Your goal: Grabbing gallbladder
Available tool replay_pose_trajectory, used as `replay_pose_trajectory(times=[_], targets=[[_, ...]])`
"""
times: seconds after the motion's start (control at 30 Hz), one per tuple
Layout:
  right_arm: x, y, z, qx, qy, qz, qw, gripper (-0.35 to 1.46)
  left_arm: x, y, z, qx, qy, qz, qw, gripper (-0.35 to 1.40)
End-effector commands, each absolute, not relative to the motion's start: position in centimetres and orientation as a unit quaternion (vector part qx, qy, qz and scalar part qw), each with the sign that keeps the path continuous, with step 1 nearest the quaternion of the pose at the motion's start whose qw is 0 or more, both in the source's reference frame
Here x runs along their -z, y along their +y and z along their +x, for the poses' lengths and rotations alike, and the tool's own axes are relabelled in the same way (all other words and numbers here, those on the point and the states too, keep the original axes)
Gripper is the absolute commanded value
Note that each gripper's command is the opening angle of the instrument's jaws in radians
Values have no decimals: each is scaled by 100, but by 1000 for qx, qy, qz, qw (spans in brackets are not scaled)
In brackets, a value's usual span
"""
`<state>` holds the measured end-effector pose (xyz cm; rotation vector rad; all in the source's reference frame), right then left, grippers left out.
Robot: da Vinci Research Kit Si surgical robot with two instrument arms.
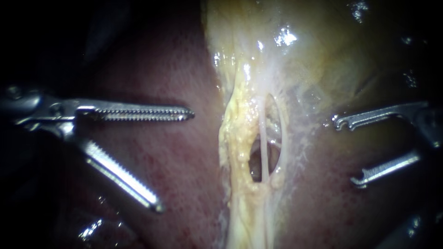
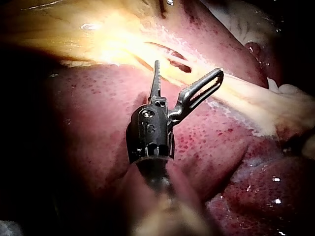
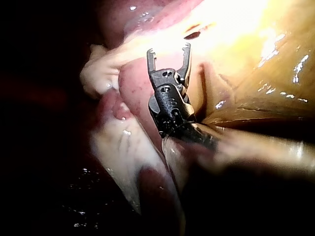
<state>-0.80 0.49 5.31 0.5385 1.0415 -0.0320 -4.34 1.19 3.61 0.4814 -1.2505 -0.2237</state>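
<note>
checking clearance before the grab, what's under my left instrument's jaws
Red liver lies under the open left instrument. The patches right beneath each jaw are covered, so contact cannot be told.

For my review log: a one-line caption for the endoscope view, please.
Open and gripping nothing, left instrument and right instrument flank the thin tube below the gallbladder.

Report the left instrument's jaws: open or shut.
Open. The left instrument shows a wide gap between its jaws, with nothing gripped.
</note>
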Motion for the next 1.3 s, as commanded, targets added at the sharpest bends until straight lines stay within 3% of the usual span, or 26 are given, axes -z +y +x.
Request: replay_pose_trajectory(times=[0.03,0.83,1.3], targets=[[-531,49,-81,15,491,254,833,58,-361,119,-433,103,-579,223,778,108],[-531,50,-81,15,491,254,833,58,-386,151,-448,104,-570,225,783,108],[-531,50,-81,13,491,255,833,58,-419,169,-489,158,-542,243,789,89]])
